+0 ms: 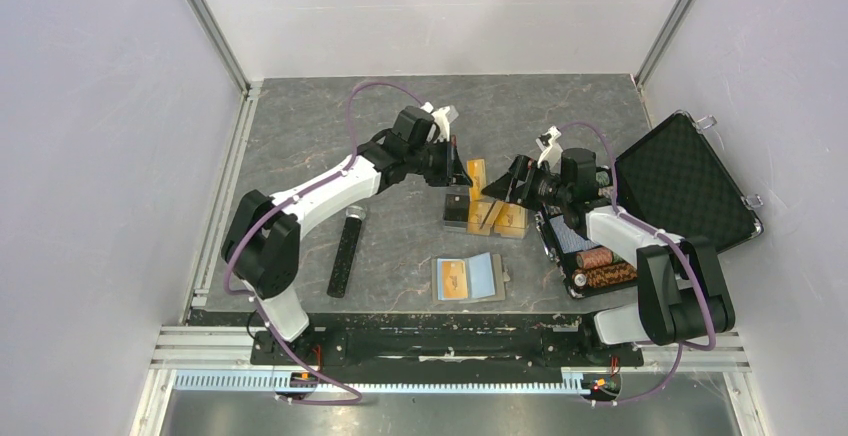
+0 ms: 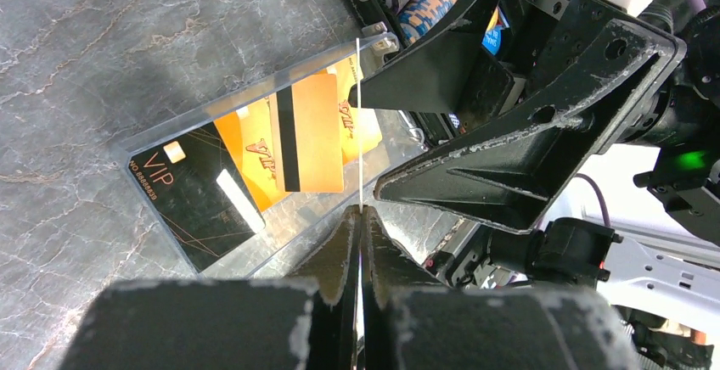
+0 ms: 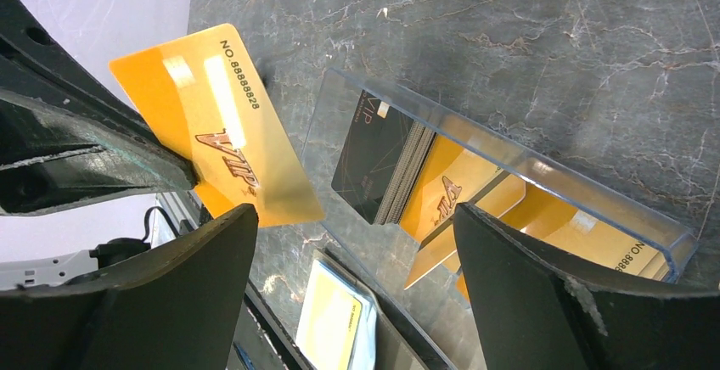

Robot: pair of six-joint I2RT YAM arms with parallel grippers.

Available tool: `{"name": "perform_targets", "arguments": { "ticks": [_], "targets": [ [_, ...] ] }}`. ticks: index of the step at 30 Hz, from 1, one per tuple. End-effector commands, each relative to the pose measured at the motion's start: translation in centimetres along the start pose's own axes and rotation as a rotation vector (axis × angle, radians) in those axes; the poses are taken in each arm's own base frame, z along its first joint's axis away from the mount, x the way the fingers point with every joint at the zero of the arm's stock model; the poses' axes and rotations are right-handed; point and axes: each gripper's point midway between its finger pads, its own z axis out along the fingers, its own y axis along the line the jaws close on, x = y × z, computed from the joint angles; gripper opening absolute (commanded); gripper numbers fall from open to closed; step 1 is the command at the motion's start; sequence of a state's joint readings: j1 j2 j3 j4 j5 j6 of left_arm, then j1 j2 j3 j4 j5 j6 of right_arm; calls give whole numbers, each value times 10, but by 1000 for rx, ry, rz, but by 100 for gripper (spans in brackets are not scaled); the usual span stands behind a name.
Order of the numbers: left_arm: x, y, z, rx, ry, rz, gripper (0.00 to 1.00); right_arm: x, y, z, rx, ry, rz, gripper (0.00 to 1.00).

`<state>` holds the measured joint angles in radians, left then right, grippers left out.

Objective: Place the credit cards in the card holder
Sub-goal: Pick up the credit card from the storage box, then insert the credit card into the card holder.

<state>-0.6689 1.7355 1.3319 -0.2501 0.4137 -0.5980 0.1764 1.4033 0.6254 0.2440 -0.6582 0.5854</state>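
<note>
My left gripper (image 1: pixel 458 164) (image 2: pixel 360 214) is shut on an orange-gold credit card (image 1: pixel 477 172) (image 3: pixel 222 124) and holds it upright above the table. In the left wrist view that card shows edge-on as a thin pale line. My right gripper (image 1: pixel 507 184) (image 3: pixel 355 217) stands open just right of it, touching nothing. A black credit card (image 2: pixel 194 192) (image 3: pixel 370 156) and more orange-gold ones (image 2: pixel 311 131) (image 3: pixel 448 193) sit in a clear tray (image 1: pixel 485 214) (image 3: pixel 518 163). The card holder (image 1: pixel 468 278) (image 3: pixel 335 319) lies open on the table nearer the arms, with an orange card showing inside.
A black chip case (image 1: pixel 690 188) stands open at the right, with rolls of poker chips (image 1: pixel 603 267) in its near half. A long black bar (image 1: pixel 346 253) lies on the table to the left. White walls close in the table.
</note>
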Motion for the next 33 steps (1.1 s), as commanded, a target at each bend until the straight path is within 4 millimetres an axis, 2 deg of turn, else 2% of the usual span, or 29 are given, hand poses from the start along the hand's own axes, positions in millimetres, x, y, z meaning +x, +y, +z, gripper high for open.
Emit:
{"name": "perform_targets", "arguments": {
  "ticks": [1, 6, 10, 13, 16, 19, 22, 27, 30, 33],
  "targets": [
    [-9, -14, -10, 41, -36, -9, 2, -8, 12, -5, -36, -26, -34, 88],
    [-6, -5, -24, -17, -38, -14, 2, -9, 13, -12, -9, -33, -62, 88],
    [5, -11, -44, -6, -32, -12, 2, -6, 19, -24, 2, -28, -96, 89],
    [22, -16, -62, 17, -12, -27, 2, 1, 28, -34, -16, -16, -109, 89],
    [48, -17, -78, 45, 21, -77, 2, 12, 38, -43, -28, 4, -129, 89],
    [74, -16, -89, 82, 38, -158, 2, 32, 47, -50, -28, 42, -139, 87],
    [100, -12, -91, 95, 31, -219, 2, 53, 55, -52, -20, 61, -148, 75],
    [144, -16, -73, 110, 59, -286, 2, 99, 54, -49, 16, 120, -145, 45],
    [156, -15, -62, 89, 61, -295, 2, 120, 39, -46, 79, 163, -140, 26],
    [155, -13, -55, 81, 40, -312, 2, 134, 15, -46, 183, 195, -139, 15]
  ]
}}
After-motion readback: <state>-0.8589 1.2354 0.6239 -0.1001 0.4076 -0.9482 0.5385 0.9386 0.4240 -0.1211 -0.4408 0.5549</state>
